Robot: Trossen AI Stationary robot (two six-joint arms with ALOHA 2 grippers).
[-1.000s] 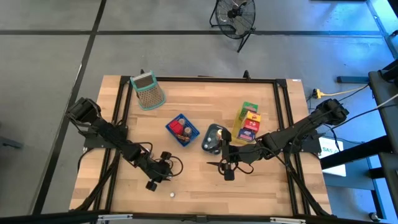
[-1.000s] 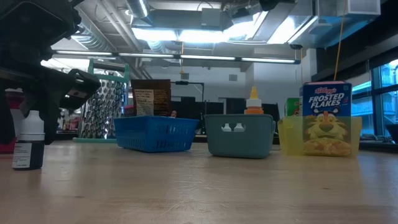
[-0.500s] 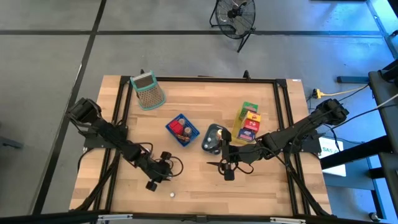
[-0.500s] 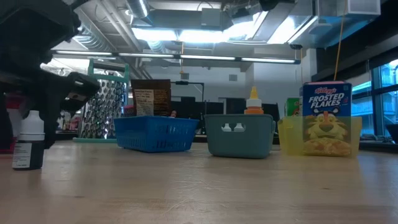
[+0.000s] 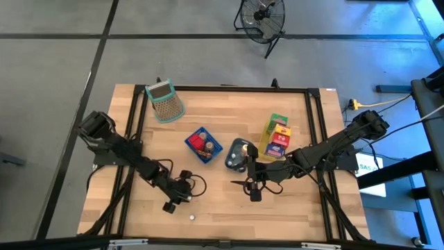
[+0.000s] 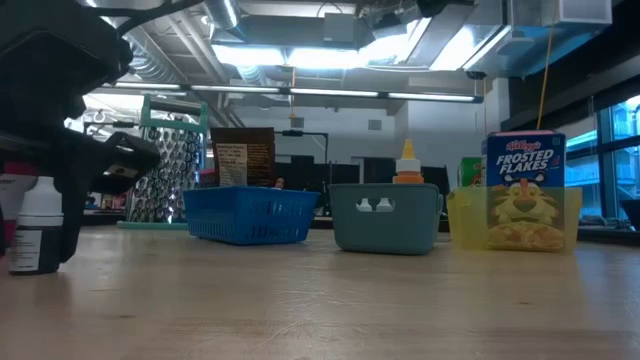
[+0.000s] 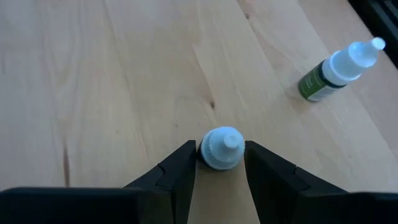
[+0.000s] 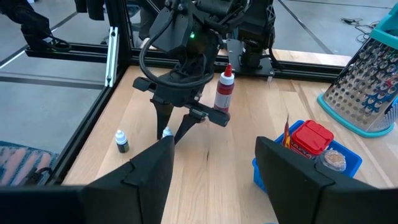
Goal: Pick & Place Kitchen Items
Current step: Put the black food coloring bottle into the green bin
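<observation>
Small white-capped plastic bottle (image 6: 38, 226) now shifted leftward, between left pincer (image 7: 219, 163) fingers; right pincer (image 8: 211, 163) spread.

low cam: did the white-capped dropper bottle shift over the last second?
Yes. The dropper bottle, between the left pincer's fingers, slid toward the picture's left edge, farther from the blue basket, which stayed put.

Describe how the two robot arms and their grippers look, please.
Both arms are dark, almost black, built of slim jointed segments with black cables looping beside them. The left gripper and the right gripper each have two flat, dark, tapering fingers. In the right wrist view, a small green light glows on the left arm's wrist.
</observation>
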